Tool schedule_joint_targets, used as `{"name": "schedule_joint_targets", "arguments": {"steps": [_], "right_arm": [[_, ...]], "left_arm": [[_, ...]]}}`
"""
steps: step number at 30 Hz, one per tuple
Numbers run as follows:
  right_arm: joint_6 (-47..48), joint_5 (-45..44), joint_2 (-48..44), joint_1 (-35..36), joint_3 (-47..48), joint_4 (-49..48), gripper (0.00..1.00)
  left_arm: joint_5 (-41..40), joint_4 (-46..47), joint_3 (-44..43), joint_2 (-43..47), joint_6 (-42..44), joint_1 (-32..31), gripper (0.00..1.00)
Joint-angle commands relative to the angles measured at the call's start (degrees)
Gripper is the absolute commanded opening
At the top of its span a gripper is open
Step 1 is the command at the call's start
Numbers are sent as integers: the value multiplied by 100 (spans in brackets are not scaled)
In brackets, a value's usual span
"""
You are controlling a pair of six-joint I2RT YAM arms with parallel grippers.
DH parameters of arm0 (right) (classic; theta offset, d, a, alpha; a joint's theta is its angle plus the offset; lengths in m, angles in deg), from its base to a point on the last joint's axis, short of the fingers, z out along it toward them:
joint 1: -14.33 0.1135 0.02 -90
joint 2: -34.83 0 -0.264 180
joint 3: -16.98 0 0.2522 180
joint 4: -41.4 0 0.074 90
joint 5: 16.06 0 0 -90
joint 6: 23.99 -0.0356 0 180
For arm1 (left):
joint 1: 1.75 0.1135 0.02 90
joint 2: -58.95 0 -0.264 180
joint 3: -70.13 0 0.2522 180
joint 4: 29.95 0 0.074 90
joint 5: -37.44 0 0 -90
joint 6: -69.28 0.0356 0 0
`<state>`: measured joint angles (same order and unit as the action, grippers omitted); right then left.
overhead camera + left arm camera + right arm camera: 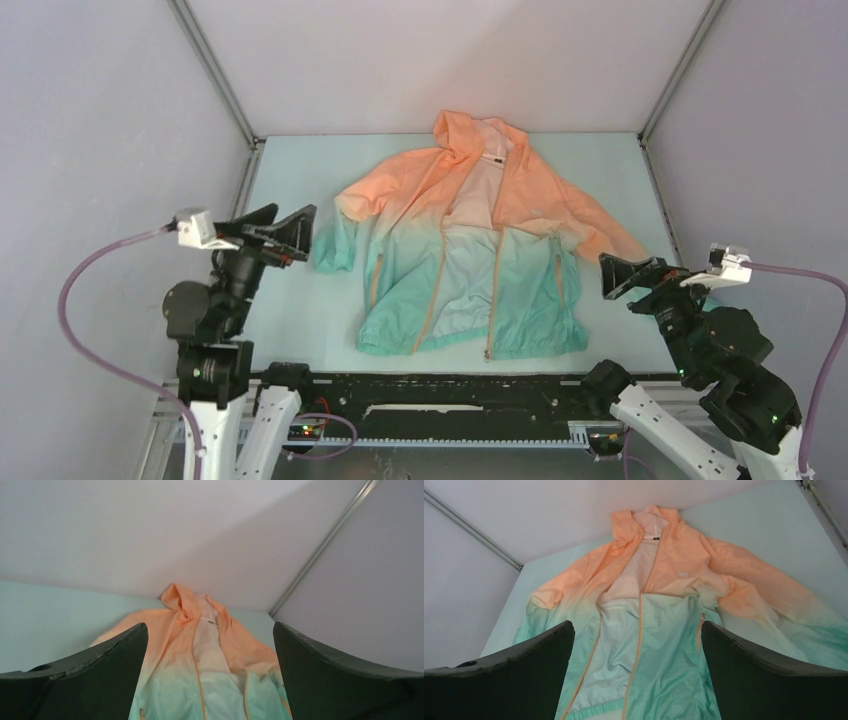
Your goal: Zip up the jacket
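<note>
Jacket: one jacket is lying unzipped on the table.
Grippers: two, left gripper and right gripper, both gaping wide, gripping nothing.

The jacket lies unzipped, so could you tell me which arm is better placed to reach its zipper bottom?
Probably right: the zipper bottom lies nearer the right hand; both hands are open.
</note>
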<state>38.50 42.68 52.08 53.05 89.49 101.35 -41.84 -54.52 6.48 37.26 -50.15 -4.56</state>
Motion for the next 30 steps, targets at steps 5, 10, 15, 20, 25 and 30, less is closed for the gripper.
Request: {"name": "schedule_joint_targets", "arguments": {"steps": [5,10,15,20,25,30], "right_arm": [[-793,169,340,9,-295,458,100],[-1301,929,462,4,-941,220,100],[-1445,2113,1001,1,-1710,-400,100],[-1512,3034,1766,60,-2067,-695,95],[-2015,3065,2061,529,-2711,-1217,89],[-2608,2796,2487,965,-3171,-1690,83]], "left_arm": [[1460,6,38,-1409,-238,-191,98],[1448,38,48,-2175,-371,-902,98],[1207,-825,-615,-3213,263,-1770,98],[513,-1361,-885,-4056,1040,-2340,98],[1006,-1505,-827,-4627,1005,-2347,98],[1503,-1477,-600,-4943,880,-2404,98]]}}
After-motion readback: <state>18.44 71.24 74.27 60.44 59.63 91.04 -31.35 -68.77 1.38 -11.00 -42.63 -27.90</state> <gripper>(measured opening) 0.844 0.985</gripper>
